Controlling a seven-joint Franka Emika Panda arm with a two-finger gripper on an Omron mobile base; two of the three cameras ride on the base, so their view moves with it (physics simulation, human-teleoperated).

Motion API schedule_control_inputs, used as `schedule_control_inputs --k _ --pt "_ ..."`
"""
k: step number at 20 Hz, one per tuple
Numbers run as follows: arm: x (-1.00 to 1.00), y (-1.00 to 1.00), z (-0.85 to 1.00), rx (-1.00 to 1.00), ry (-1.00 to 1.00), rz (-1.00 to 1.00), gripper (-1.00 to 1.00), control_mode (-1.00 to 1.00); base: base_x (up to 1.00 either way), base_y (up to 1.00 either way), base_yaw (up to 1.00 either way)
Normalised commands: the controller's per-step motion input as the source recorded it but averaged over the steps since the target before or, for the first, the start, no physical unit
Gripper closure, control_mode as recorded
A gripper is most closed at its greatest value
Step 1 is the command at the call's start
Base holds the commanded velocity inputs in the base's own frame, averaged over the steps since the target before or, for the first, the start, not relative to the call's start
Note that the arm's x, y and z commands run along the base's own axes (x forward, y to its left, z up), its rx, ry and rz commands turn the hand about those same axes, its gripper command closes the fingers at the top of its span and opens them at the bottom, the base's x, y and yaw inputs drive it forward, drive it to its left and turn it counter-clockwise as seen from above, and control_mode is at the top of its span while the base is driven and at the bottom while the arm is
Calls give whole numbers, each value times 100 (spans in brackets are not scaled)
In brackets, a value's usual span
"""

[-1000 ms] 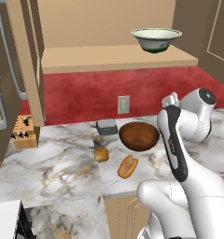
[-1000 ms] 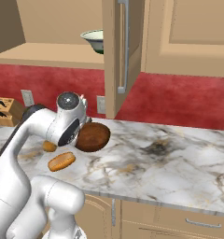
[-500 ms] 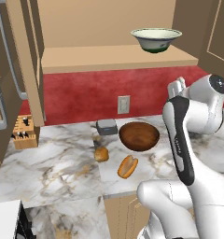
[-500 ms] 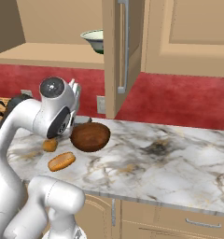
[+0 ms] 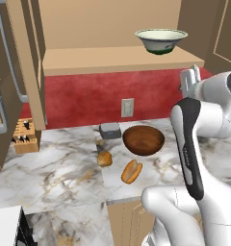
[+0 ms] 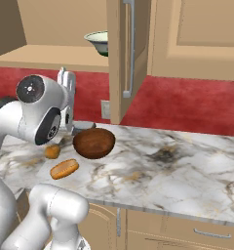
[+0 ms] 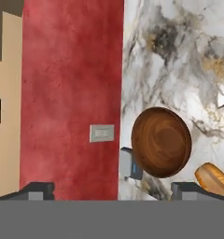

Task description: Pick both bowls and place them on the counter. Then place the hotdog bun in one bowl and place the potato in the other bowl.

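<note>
The counter (image 5: 64, 178) carries the brown bowl (image 5: 143, 140) near its back edge, beside a small grey box (image 5: 109, 130) against the red wall. The white bowl (image 5: 161, 40) sits on the wooden shelf (image 5: 112, 60) near its right end. The gripper (image 5: 189, 79) hangs empty above the counter, jaws spread wide. The hotdog bun (image 5: 131, 171) lies toward the front edge, the potato (image 5: 105, 159) just left of it.

brown bowl (image 5: 143, 140) on counter (image 5: 55, 168), green-banded bowl (image 5: 161, 40) shelved
</note>
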Motion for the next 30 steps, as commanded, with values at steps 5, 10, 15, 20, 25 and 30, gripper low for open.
schedule_control_inputs --k 5,10,15,20,25,30 --pt "-6 7 51 -16 -27 -20 -100 -100 0 0 0" --pt "-8 5 58 -6 -15 -24 -100 -100 0 0 0" --pt "-8 0 61 -1 -26 -18 -100 -100 0 0 0" --pt "2 2 33 -3 -4 -13 -100 -100 0 0 0" --pt "31 7 6 -4 0 -6 -100 -100 0 0 0" --pt "22 2 32 2 2 0 -100 -100 0 0 0"
